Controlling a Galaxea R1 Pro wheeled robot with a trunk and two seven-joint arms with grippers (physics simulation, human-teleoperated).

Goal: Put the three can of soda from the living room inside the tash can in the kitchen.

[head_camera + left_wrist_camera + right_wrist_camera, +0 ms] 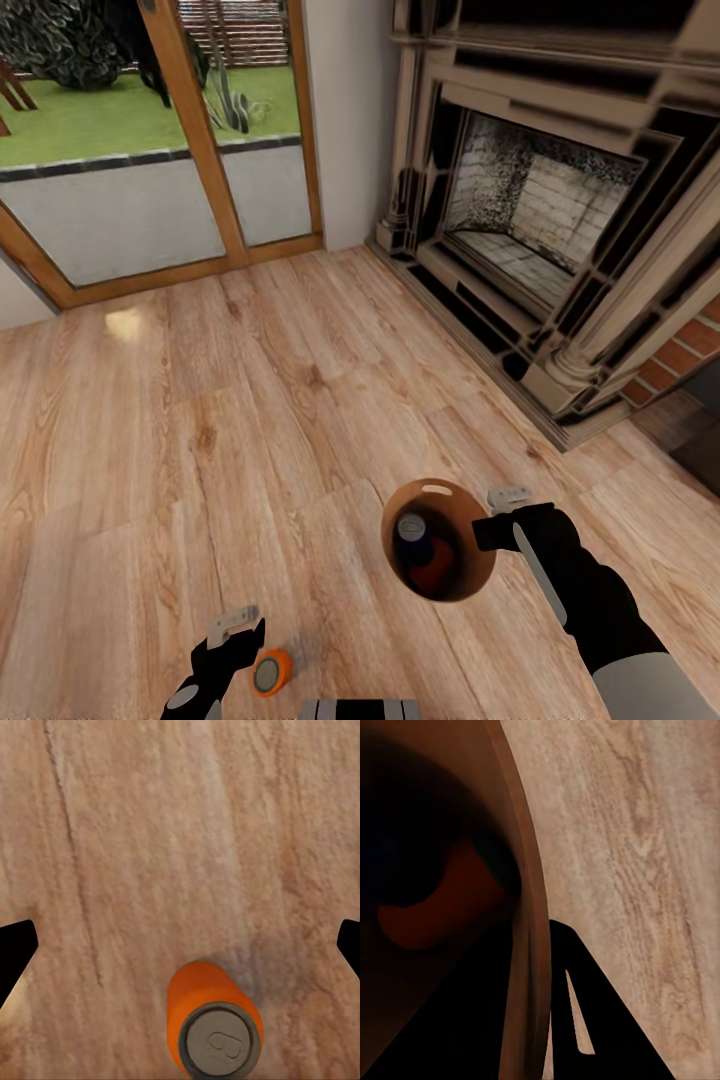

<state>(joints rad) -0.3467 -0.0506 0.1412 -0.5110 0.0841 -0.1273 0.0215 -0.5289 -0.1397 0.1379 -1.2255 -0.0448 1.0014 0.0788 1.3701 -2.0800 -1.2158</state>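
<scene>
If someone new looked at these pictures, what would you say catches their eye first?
Probably the round bin held at its rim by the right pincer above the wood floor, with a blue can and an orange can inside. Next, the orange can standing on the floor beside the open left pincer, and the big fireplace at the right.

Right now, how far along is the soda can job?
Two cans look binned: a blue can and an orange can lie inside the brown-lined round bin, which the right gripper holds by its rim above the wood plank floor. The third orange can stands on the floor beside the open left gripper, not yet gripped. Left: pick it up, bin it; the bin isn't in a kitchen.
</scene>
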